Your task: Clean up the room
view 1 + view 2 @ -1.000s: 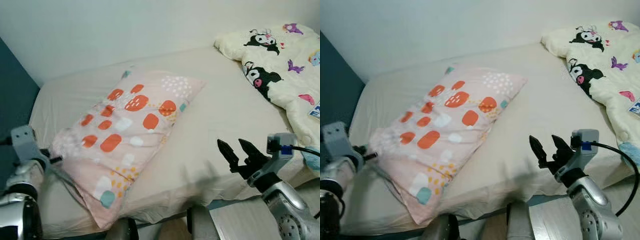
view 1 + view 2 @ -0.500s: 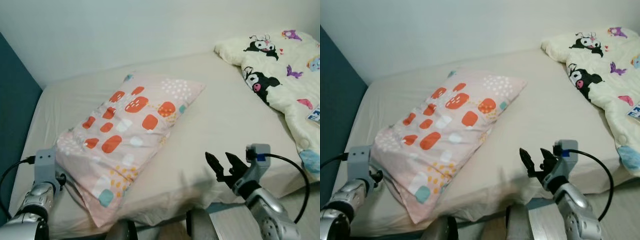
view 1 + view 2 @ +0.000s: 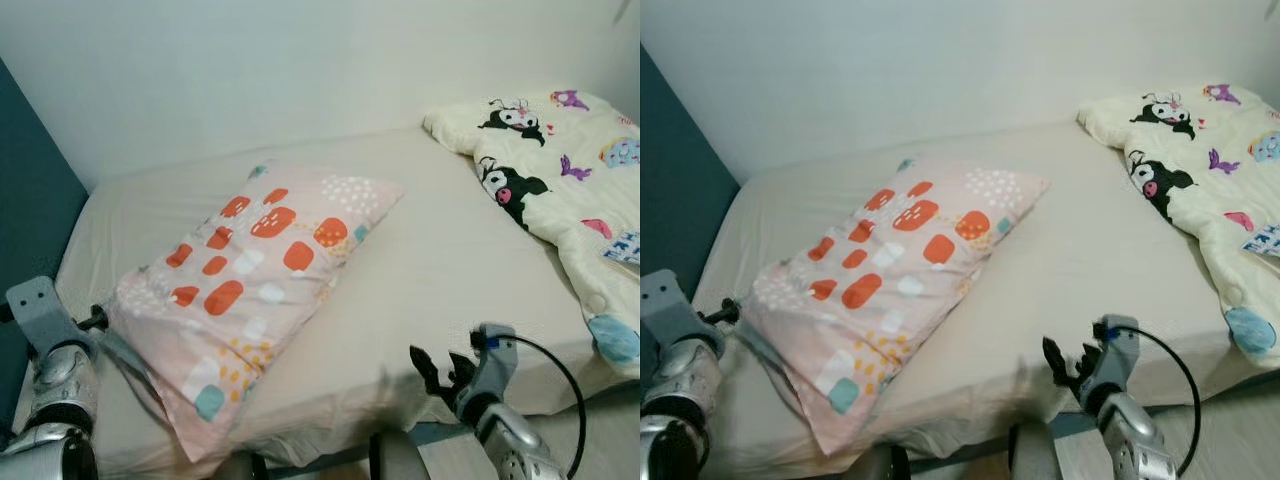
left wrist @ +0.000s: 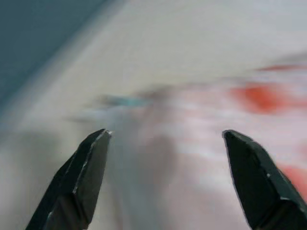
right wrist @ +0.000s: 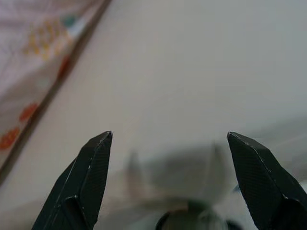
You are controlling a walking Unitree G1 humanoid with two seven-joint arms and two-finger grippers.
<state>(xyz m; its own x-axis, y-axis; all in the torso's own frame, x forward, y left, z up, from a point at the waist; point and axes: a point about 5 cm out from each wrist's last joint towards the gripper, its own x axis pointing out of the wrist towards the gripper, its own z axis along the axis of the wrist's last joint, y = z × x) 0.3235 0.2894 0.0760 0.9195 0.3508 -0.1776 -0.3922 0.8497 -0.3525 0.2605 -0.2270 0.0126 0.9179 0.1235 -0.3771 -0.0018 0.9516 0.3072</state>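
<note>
Bed: wide cream-sheeted mattress (image 3: 440, 250).
Quilt: cream cartoon-print comforter (image 3: 560, 190), 2 o'clock.
Pillow: pink cushion with orange spots (image 3: 245, 290), 10 o'clock.
Left gripper (image 4: 165, 179): released, beside pillow's edge.
Right gripper (image 3: 437, 368): released, 5 o'clock.

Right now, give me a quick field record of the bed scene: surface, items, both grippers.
surface: bed with beige sheet
pillow: pink pillow with orange spots, lying diagonally on the bed's left half
blanket: cream cartoon-print blanket, bunched at the bed's far right
left gripper: left gripper open, at the pillow's near-left corner
right gripper: right gripper open, low at the bed's front edge, holding nothing
</note>
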